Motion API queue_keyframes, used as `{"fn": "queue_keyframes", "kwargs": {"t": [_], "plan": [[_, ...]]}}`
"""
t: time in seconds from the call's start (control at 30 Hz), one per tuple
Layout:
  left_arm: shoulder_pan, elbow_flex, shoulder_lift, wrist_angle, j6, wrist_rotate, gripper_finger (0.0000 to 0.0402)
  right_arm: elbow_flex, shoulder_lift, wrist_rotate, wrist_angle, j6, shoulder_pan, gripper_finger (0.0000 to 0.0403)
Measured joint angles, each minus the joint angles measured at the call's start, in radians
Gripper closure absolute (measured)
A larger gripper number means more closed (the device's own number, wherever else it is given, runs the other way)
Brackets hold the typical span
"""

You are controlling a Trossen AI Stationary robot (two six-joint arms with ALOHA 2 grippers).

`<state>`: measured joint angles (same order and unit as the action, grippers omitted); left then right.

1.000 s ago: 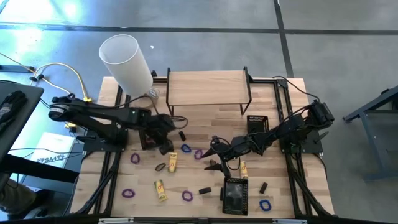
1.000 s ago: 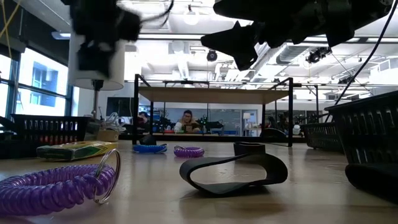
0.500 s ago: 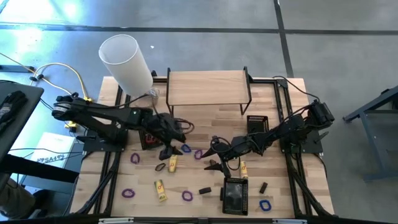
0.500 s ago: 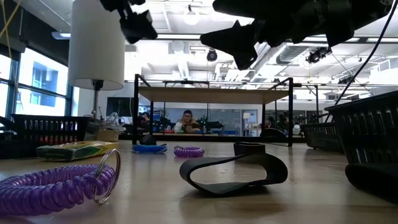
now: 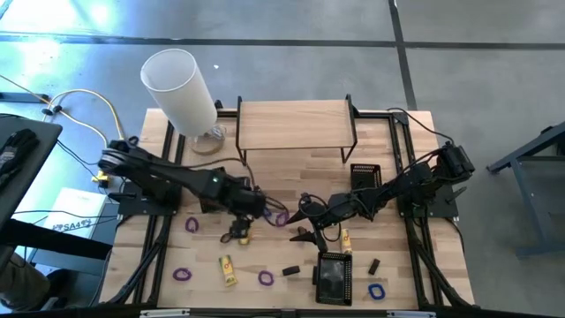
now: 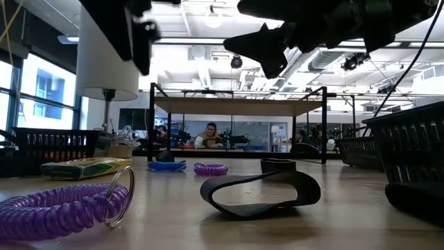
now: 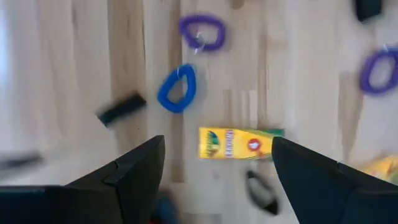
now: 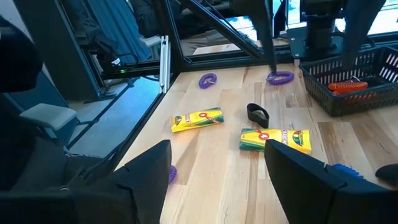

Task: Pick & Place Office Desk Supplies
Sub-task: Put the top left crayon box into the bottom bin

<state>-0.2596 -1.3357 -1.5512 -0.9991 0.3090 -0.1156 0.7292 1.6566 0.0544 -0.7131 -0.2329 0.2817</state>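
The supplies lie scattered on the wooden table: yellow crayon boxes (image 5: 229,269) (image 5: 346,240), purple loops (image 5: 181,275) (image 5: 266,277), a blue loop (image 5: 377,291) and black blocks (image 5: 290,271). My left gripper (image 5: 245,221) hangs open near the table's middle, pointing steeply down. Below it lie a yellow crayon box (image 7: 239,143), a blue loop (image 7: 177,93) and a black band (image 7: 261,193). My right gripper (image 5: 303,221) stays open and nearly level just right of it, above the table. It faces two crayon boxes (image 8: 198,119) (image 8: 275,139) and a black band (image 8: 257,114).
A tall white cylinder (image 5: 181,88) stands at the far left, beside a wooden shelf (image 5: 296,124) at the far middle. Black mesh trays sit at the near middle (image 5: 334,276), right of the shelf (image 5: 365,174) and under the left arm (image 5: 208,196).
My left gripper has turned while staying roughly in place. It now hangs over the yellow crayon box near the middle. Nothing on the table has moved.
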Motion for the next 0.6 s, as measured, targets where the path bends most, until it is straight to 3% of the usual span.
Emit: {"fn": "queue_keyframes", "kwargs": {"t": [0.13,0.33,0.5,0.6], "plan": [[0.003,0.000,-0.064,-0.006,0.251,0.051,0.0114,0.000,0.000,0.000,0.006,0.001,0.000,0.0156],[0.001,0.000,-0.130,-0.016,0.244,0.234,0.0114,0.000,0.000,0.025,0.022,0.001,0.000,0.0156],[-0.009,0.000,-0.165,-0.010,0.269,0.243,0.0114,0.000,0.000,0.034,0.029,0.001,0.000,0.0156],[0.013,0.000,-0.164,-0.017,0.524,0.216,0.0114,0.000,0.000,0.037,0.035,0.001,0.006,0.0156]]}}
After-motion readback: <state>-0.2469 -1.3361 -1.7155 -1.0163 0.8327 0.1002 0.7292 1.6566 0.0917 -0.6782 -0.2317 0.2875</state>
